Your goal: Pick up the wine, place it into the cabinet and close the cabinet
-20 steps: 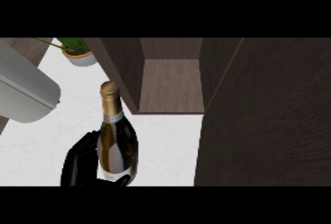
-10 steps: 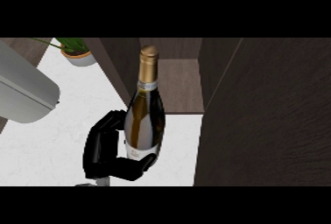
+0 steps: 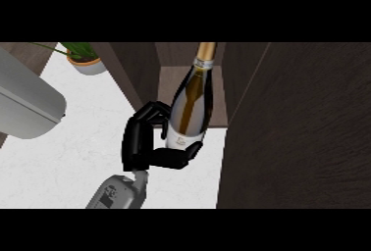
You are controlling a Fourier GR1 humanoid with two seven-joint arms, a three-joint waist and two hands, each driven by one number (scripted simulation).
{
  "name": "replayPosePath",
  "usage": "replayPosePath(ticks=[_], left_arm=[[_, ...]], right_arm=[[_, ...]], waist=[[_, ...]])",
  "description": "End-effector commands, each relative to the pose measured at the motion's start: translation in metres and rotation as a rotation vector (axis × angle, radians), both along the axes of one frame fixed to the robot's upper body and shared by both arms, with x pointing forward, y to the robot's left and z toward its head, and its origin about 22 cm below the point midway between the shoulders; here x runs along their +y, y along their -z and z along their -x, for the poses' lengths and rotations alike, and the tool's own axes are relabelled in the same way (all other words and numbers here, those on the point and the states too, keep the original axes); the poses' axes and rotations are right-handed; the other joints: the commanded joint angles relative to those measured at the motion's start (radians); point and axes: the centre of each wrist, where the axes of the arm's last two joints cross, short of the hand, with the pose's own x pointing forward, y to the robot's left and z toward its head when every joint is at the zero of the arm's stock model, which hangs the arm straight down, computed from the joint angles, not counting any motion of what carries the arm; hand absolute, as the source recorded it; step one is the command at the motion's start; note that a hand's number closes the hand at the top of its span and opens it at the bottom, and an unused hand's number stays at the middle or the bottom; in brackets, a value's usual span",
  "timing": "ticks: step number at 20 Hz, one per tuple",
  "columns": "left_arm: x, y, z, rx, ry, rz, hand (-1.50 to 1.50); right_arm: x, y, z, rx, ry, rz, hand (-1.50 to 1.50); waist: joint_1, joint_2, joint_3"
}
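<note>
So right now there's one black robot hand [image 3: 148,142] in the head view, coming up from the lower edge on a grey forearm. Which of the two it is I honestly can't tell from this angle, and no other hand shows. Its fingers and thumb are curled round the lower body of the dark green glass wine bottle with the gold foil neck [image 3: 190,105], so it's wrapped on the bottle, not spread.

The bit that matters for the next move: the bottle is held up off the white marbled counter [image 3: 65,166], and its long axis runs from the hand upward in the picture, tilted slightly right, neck leading. The foil top already overlaps the open mouth of the dark brown wooden cabinet [image 3: 181,73], between its left wall and the big dark brown open cabinet door [image 3: 297,127] standing at the right. So the bottle lies up and just right of the palm, pointed at the opening. My guess is it needs to go further in and then get set down upright on the shelf, keeping clear of that door edge just beside it.

Labels: there's a pale label low on the bottle and a small band on the neck, but nothing I can read.

Also around: a small potted green plant [image 3: 83,59] at upper left and a grey rounded appliance [image 3: 25,103] at the left edge.
</note>
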Motion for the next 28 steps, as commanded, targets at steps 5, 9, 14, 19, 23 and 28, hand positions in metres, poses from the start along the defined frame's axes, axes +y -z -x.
replayPosePath(ticks=[5, 9, 14, 19, 23, 28], left_arm=[[-0.023, 0.013, -0.027, 0.023, -0.048, -0.081, 1.50], [-0.029, 0.035, -0.044, 0.023, -0.066, -0.138, 1.50], [-0.018, 0.049, -0.045, 0.030, -0.074, -0.116, 1.50], [-0.015, 0.050, -0.059, 0.023, -0.064, -0.123, 1.50], [-0.016, 0.054, -0.069, 0.023, -0.039, -0.075, 1.50], [-0.023, 0.040, -0.097, -0.009, -0.041, -0.067, 1.50]], right_arm=[[0.012, -0.012, 0.001, -0.036, -0.033, -0.020, -1.50], [-0.008, -0.003, 0.009, -0.020, -0.041, -0.029, -1.50], [-0.017, 0.002, 0.006, -0.019, -0.029, -0.026, -1.50], [-0.021, -0.013, 0.022, -0.027, -0.033, -0.047, -1.50], [-0.007, -0.009, 0.010, -0.020, -0.024, -0.048, -1.50], [-0.016, -0.002, -0.002, -0.020, -0.018, -0.068, -1.50]], waist=[[0.003, 0.000, 0.000], [-0.015, 0.003, 0.000], [-0.002, 0.001, 0.000], [-0.004, 0.000, 0.000], [-0.002, 0.001, 0.000], [-0.013, 0.004, 0.000]])
